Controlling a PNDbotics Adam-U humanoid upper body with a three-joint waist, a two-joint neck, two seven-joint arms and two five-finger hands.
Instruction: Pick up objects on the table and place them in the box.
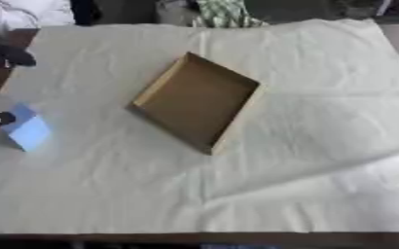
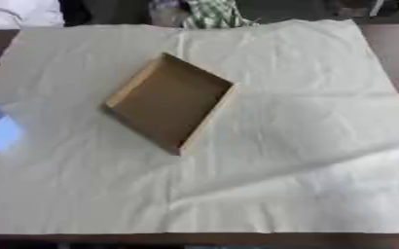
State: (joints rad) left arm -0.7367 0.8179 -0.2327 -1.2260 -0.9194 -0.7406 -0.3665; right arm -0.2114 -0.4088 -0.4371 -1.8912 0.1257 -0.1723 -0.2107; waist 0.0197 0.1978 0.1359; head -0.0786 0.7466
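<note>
A blue object (image 1: 29,130) lies left of the box (image 1: 196,101) on the worktop (image 1: 322,146). A dark fingertip, apparently of the left hand (image 1: 5,117), is over its left side. The fingers' state cannot be told.

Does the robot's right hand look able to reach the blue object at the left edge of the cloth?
Probably not easily. The blue object lies at the far left of the cloth, beyond the brown box, and the right hand shows in neither view.

Soft, even light on the pale cloth (image 1: 305,121); both views are blurred throughout. The box (image 1: 199,99) casts only a faint shadow.
</note>
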